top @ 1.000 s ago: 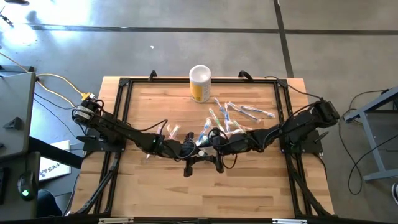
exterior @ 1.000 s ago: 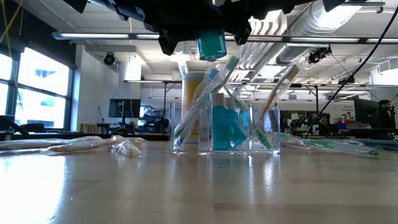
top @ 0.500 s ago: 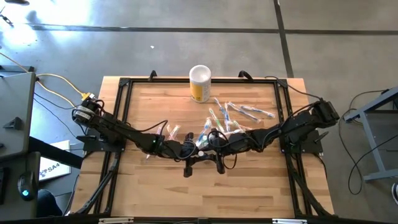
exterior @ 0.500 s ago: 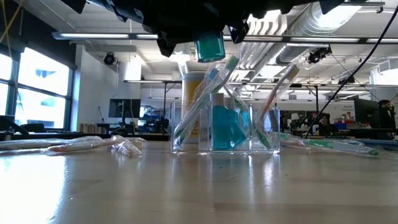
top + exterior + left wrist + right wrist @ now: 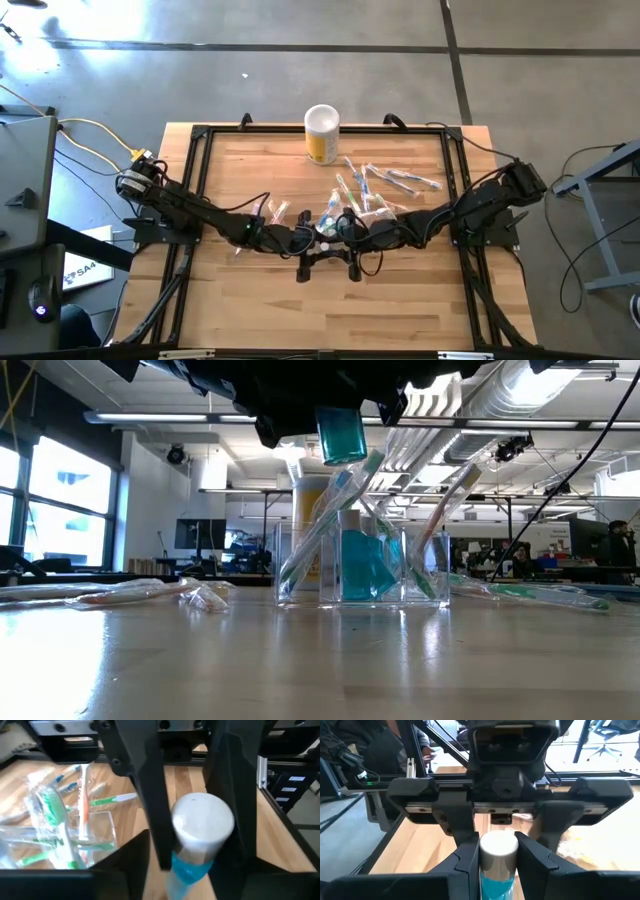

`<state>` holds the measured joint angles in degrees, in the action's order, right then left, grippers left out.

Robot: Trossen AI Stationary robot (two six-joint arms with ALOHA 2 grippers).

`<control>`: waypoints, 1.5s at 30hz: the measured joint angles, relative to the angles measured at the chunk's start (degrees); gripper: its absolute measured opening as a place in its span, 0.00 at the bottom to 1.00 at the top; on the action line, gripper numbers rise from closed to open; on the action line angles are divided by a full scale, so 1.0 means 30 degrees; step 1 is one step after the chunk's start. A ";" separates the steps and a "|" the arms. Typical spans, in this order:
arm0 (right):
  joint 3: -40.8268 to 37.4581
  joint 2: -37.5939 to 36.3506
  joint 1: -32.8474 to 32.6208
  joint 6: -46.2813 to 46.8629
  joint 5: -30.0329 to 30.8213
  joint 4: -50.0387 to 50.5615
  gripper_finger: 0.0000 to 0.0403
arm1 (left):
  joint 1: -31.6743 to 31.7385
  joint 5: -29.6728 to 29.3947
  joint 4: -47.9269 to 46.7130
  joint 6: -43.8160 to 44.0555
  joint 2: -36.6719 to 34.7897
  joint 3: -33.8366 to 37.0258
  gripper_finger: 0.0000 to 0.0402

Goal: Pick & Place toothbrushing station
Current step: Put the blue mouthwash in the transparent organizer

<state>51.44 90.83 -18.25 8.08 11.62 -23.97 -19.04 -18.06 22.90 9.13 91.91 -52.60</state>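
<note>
Low view shows a teal toothpaste tube (image 5: pixel 340 434) with a white cap, above the clear holder (image 5: pixel 362 565) mid-table. Right claw (image 5: pixel 496 856) grips it; left claw (image 5: pixel 192 815) stands parted around it. Both claws' fingertips are in view.

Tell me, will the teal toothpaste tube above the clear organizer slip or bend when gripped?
The toothpaste tube looks small, so probably light. Its white cap seems smooth and round, so it might slip or twist where the right gripper pinches it. The teal body may be soft and could dent.
</note>
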 joint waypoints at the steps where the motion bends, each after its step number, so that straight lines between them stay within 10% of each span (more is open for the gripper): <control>1: 0.0000 -0.0024 -0.0132 -0.0006 0.0272 0.0153 0.22 | 0.0005 0.0000 -0.0019 -0.0217 -0.0005 0.0000 0.48; 17: -0.0022 -0.0352 -0.1324 0.1181 0.9176 0.4760 0.22 | -0.0028 -0.0951 -0.1270 -0.0445 -0.0048 -0.0015 0.62; 45: 0.0014 0.1681 0.0003 0.5916 0.8793 0.6450 0.31 | -0.0032 -0.0783 -0.2176 0.0268 -0.0107 -0.0007 0.62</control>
<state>51.48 95.88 -18.24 25.82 37.99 -4.62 -19.14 -20.41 16.37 9.93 91.59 -52.62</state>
